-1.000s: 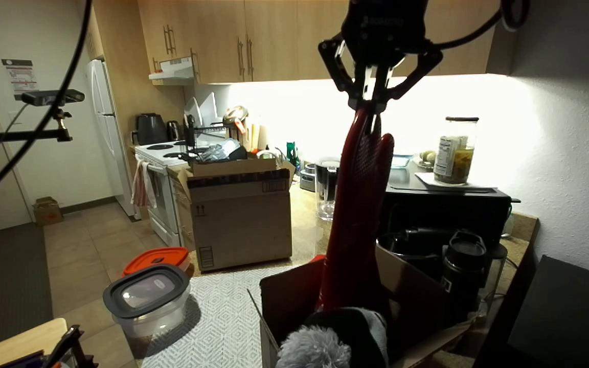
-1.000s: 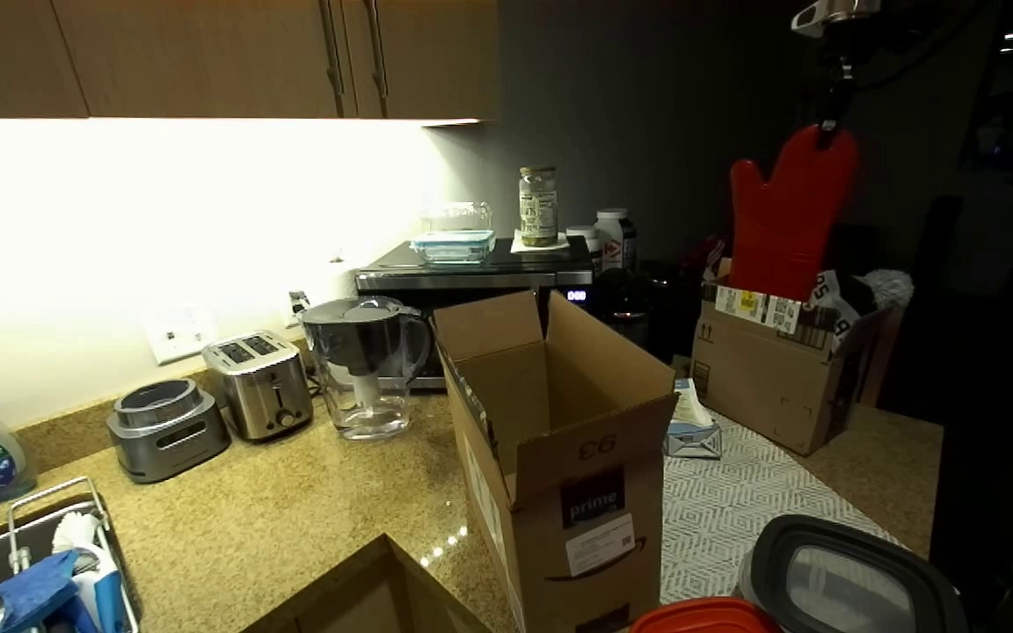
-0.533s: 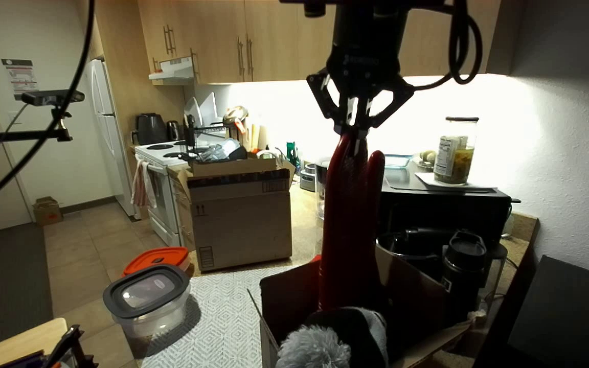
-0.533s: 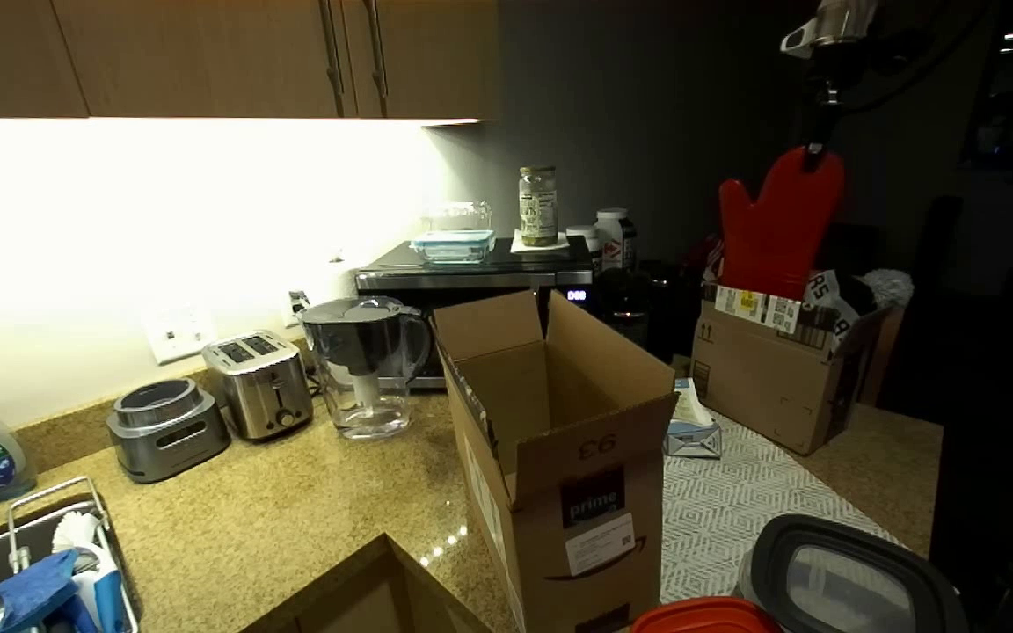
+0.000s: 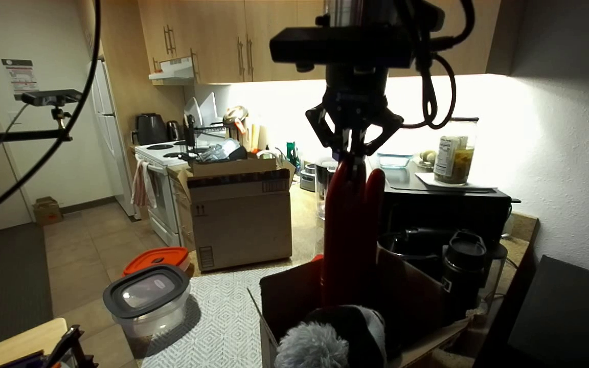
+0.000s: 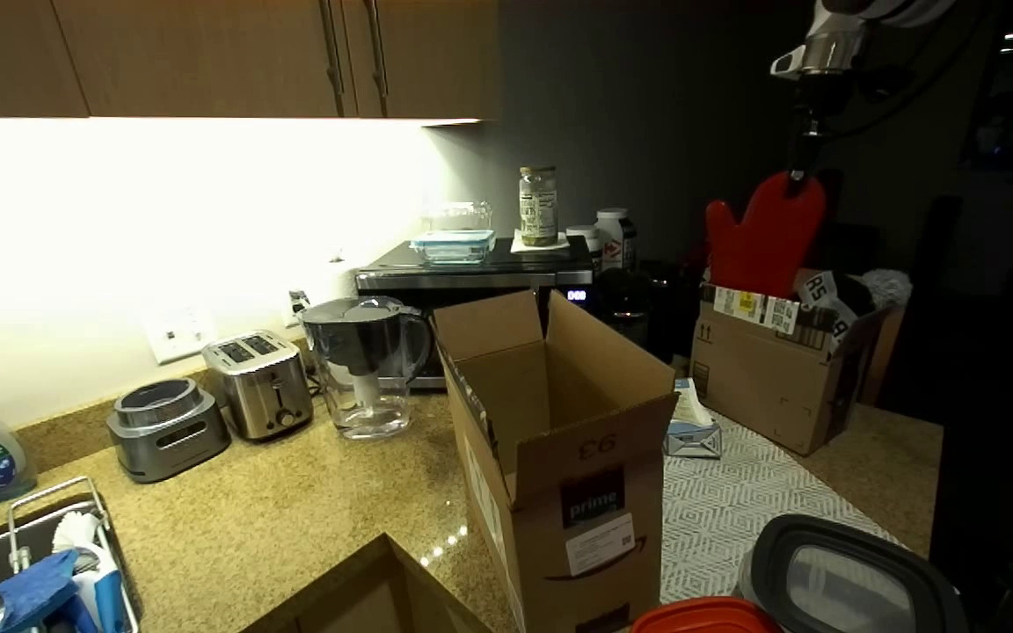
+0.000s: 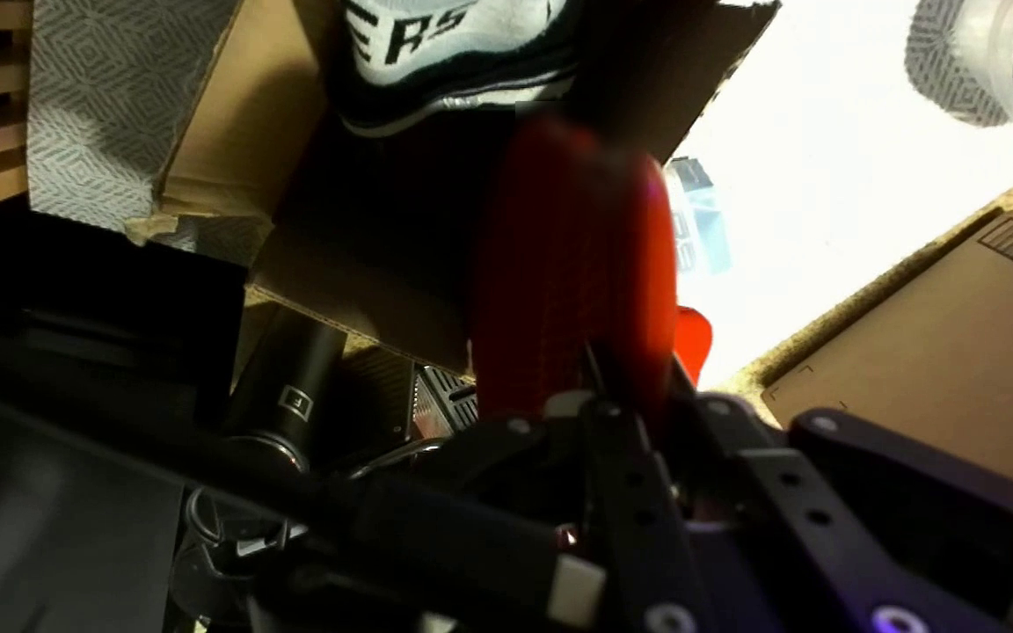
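Gripper pinched the red oven mitt right at the tip of its finger end, jaws drawn together on it. Mitt was directly below the fingertips, finger end up, about upright with a slight lean. Its thumb stuck out free to the side, lower than the pinched tip. Lower part of the mitt sat down inside an open cardboard box; box wall and knit hat hid the cuff, so couldn't tell whether it touched the bottom. Hat, black and white with gray pom-pom, poked up in the same box, beside the mitt. In the wrist view the mitt ran from the fingertips out over the dark box interior, blurred. Box stood on a patterned mat; black lidded bottle was just outside it.
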